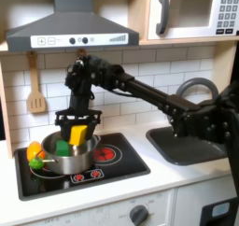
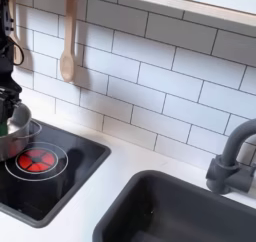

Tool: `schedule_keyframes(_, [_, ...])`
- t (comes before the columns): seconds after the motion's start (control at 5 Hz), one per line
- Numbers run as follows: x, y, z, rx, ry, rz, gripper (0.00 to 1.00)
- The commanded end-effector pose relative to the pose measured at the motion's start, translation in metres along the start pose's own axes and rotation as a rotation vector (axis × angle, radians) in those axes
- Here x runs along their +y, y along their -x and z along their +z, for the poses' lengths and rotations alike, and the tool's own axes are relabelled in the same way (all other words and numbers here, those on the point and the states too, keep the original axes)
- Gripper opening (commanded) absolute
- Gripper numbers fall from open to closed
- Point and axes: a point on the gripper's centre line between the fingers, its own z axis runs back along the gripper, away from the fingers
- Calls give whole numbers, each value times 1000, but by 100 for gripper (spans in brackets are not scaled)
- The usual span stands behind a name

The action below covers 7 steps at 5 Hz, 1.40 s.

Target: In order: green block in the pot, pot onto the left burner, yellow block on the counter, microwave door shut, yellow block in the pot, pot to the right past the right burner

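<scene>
In the first exterior view the steel pot (image 1: 71, 161) stands on the stove's left burner, with the green block (image 1: 62, 148) lying inside it. My gripper (image 1: 78, 129) hangs just over the pot's opening, shut on the yellow block (image 1: 77, 135), which sits at rim height. The microwave door (image 1: 185, 13) at the top right looks shut. The dark sink (image 1: 184, 147) lies at the right of the counter (image 1: 177, 178). In the second exterior view the pot (image 2: 8, 143) shows at the left edge, beside a red burner (image 2: 35, 161).
Two rounded toys, one orange and one green, rest on the stove left of the pot. The right burner (image 1: 105, 153) is bare. A wooden spoon (image 1: 36, 85) hangs on the tiled wall. The faucet (image 2: 230, 158) arches over the sink (image 2: 185, 214). A range hood (image 1: 70, 29) is overhead.
</scene>
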Motion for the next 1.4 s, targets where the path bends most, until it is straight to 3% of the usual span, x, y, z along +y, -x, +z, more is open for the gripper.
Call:
schedule_keyframes(0.0, [0,-4,-15,37,28,-21,100])
schedule_keyframes(0.8, [-10,2,-31,57,85,-54,100])
schedule_keyframes(1.2, [-18,5,-25,43,93,-64,100])
